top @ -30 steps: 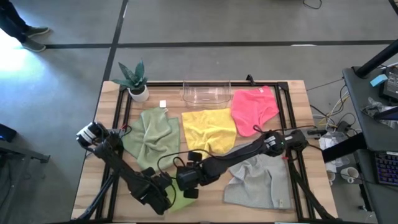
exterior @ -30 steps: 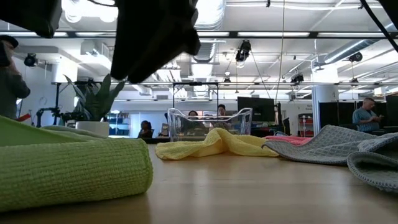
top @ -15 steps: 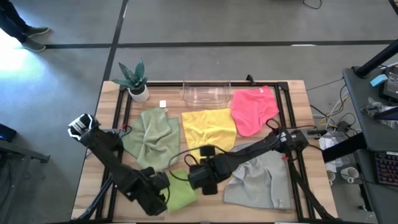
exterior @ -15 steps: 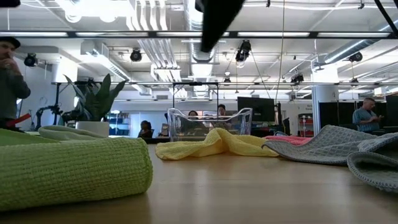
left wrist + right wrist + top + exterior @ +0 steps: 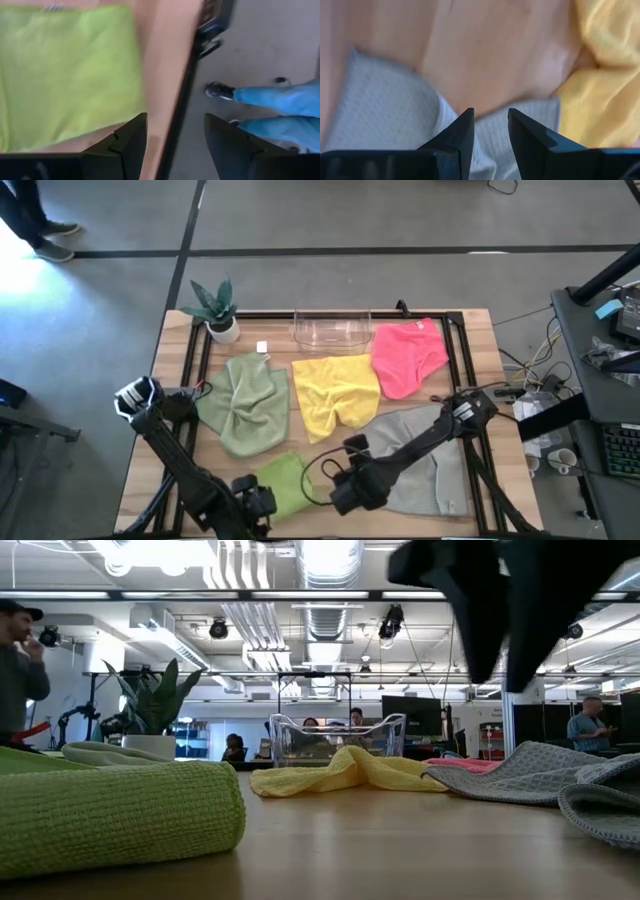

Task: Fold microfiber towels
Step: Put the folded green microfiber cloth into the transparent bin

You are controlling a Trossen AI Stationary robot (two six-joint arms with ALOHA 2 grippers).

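- On the wooden desk (image 5: 180, 430), five microfiber towels are lying: the sage green towel (image 5: 245, 402), the yellow towel (image 5: 335, 388) and the hot pink towel (image 5: 405, 355) are sitting rumpled across the middle and back.
- The lime green towel (image 5: 280, 482) is lying folded into a neat block at the front edge.
- The left gripper (image 5: 172, 137) is hanging at the front edge just beside the lime green towel, its fingers (image 5: 125, 142) standing partly open and holding nothing.
- The right gripper (image 5: 490, 130) is hovering over the near corner of the light grey towel (image 5: 425, 465), its fingers (image 5: 457, 132) set to a narrow gap with nothing between them.
- Judging by this, the lime fold looks finished and the grey towel is being taken up next.
- The next move calls for pinching a grey edge and carrying it across to the opposite edge.
- A clear plastic bin (image 5: 331, 330) and a potted plant (image 5: 217, 310) are standing at the back.
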